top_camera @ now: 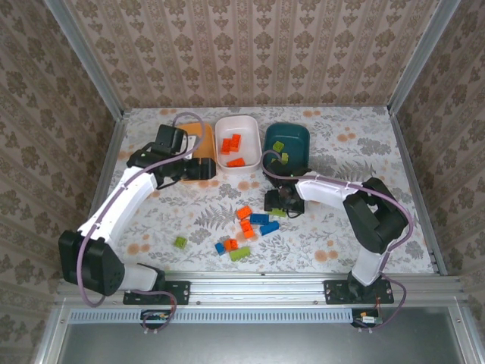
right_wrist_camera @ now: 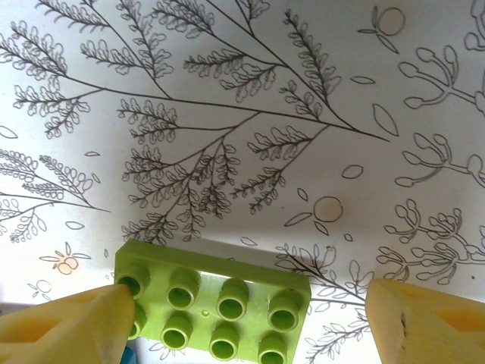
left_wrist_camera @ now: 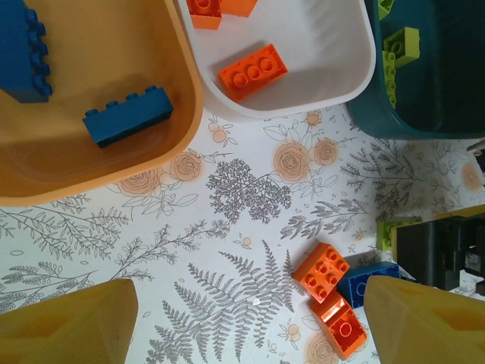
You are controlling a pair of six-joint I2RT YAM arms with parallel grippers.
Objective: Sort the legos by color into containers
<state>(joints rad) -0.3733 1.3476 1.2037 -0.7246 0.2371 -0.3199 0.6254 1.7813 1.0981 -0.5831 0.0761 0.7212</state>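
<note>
The right hand (right_wrist_camera: 248,303), spread wide astride the lime green brick (right_wrist_camera: 216,311) lying flat on the worktop (right_wrist_camera: 227,114), should centre first, as one finger crowds the brick's end, then close squarely for the teal tub (top_camera: 288,140).

The floral table (top_camera: 333,243) bears three containers (top_camera: 251,148) and loose legos (top_camera: 244,213).

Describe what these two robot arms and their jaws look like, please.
Both the left arm and right arm have smooth white links joined by chunky black joints, with black bases bolted to a metal rail. A thin lilac cable loops along each. The jaws end in blunt mustard-yellow wedges.
</note>
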